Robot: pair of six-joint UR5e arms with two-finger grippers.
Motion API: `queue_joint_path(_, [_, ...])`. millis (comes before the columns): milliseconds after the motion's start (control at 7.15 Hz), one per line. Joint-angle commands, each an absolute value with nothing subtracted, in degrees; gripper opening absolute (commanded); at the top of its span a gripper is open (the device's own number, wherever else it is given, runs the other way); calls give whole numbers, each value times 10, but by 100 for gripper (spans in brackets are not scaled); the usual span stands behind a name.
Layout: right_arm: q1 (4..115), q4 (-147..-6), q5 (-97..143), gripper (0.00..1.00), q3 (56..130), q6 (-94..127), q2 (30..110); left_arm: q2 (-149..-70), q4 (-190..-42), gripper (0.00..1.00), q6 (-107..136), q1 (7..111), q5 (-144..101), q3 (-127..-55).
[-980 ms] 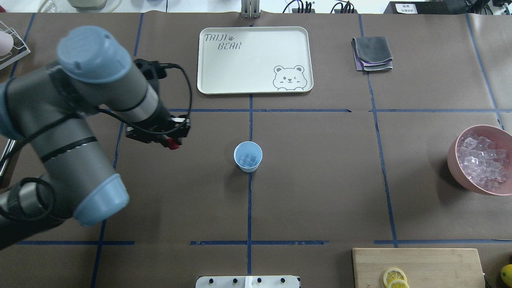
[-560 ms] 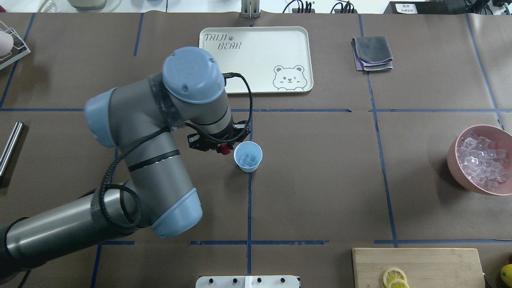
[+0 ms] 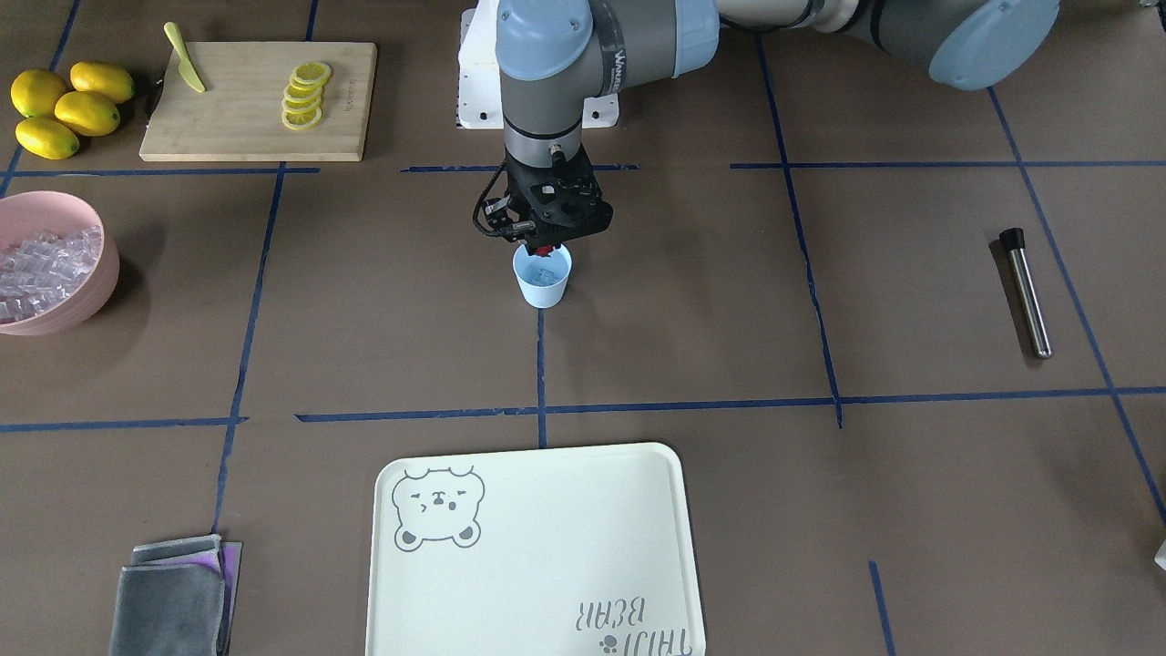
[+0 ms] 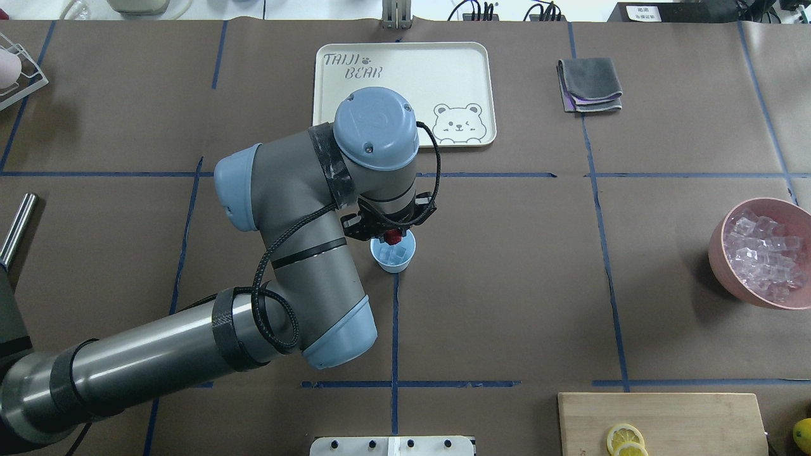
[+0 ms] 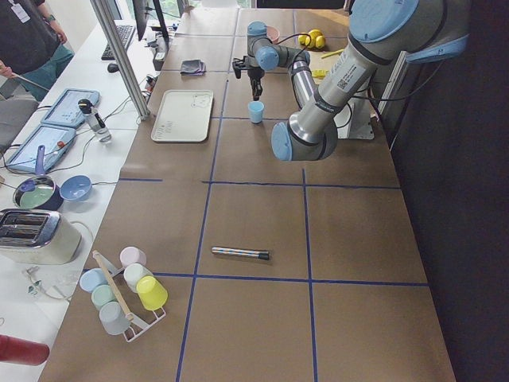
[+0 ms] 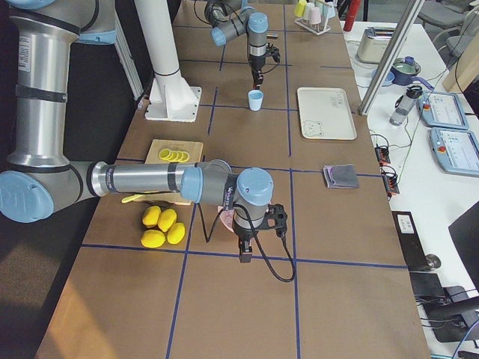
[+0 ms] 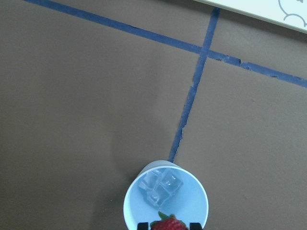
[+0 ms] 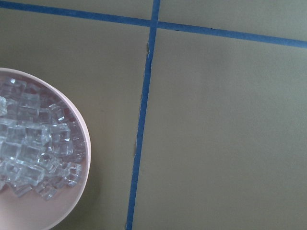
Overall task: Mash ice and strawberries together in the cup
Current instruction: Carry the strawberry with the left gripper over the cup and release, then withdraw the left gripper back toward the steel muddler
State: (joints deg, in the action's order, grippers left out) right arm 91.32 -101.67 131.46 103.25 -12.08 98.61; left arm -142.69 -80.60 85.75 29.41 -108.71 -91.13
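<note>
- Your left end effector [image 3: 543,244] is clamping the strawberry [image 7: 168,224] between its two fingertips, with the green top pointing toward the middle of the cup.
- It is hanging right over the cup [image 3: 543,284], which is standing upright on the surface [image 3: 729,319] on a blue tape line; the berry is sitting above the rim on the side nearest the robot.
- The ice [image 7: 158,184] is lying in the bottom of the cup, a few clear cubes bunched together.
- You are looking at a job partly done: the ice is loaded, the berry is not yet dropped, and mashing is not started. A metal rod [image 3: 1025,292] is lying well apart from the cup, and I am judging it to be the mashing tool, untouched so far.
- Your right end effector [image 6: 245,256] is hanging near the pink bowl [image 8: 82,158] of spare cubes; you cannot tell whether its fingers are apart or together.
- The wrist view is cutting off the left fingertips at its lower edge, and the overhead view is hiding them under the wrist, so the berry's height above the ice is staying unclear.
</note>
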Motion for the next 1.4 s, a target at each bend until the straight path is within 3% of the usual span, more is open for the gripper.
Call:
queue_joint_path(0, [913,-1017,1315,100,1032,-121,986,-1425,-809,100,850,293,-1085,-914])
queue_joint_path(280, [913,-1017,1315,100,1032,-121,986,-1398,-797,100,776,295,-1092,-948])
queue_joint_path(420, [913,-1017,1315,100,1033,-121,986,-1320,-795,100,717,301,-1093,-1022])
queue_joint_path(700, [913,-1017,1314,100,1031,-122,986,-1185,-789,100,550,410,-1169,-1113])
queue_joint_path(840, [913,-1017,1315,100,1031,-121,987,-1124,-790,100,417,486,-1217,-1124])
queue_joint_path(1259, [913,-1017,1315,99,1034,-121,987,-997,-802,100,74,698,-1313,-1045])
